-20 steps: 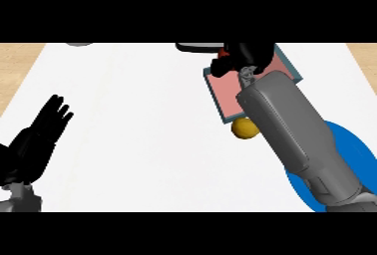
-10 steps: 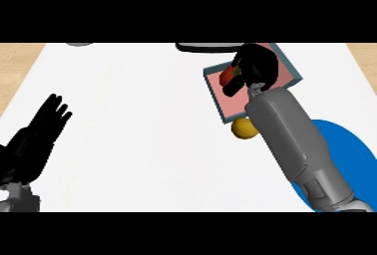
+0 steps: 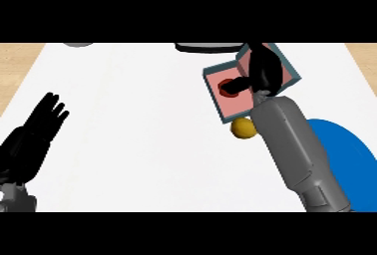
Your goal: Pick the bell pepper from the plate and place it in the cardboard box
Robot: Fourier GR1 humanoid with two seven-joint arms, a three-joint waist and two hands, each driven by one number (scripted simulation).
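Note:
The cardboard box [image 3: 223,103], pink inside with a grey-blue rim, lies at the upper right of the white counter. A red bell pepper [image 3: 225,85] rests inside it, partly hidden by my thumb. My right hand [image 3: 264,69] hangs over the box with its fingers stretched away from me and the thumb pointing left, open. The blue plate [image 3: 344,152] lies at the right edge, half covered by my right forearm, and nothing shows on its visible part. My left hand [image 3: 35,137] rests open at the lower left, fingers up.
A small yellow round fruit [image 3: 243,128] sits on the counter just below the box, against my right forearm. A dark dish [image 3: 202,47] and a grey object [image 3: 77,44] lie along the far edge. Wood shows beyond the counter's left and right sides.
My right hand moved further over the box and its fingers straightened from curled round the pepper; the pepper now lies in the box. The left hand stayed still.

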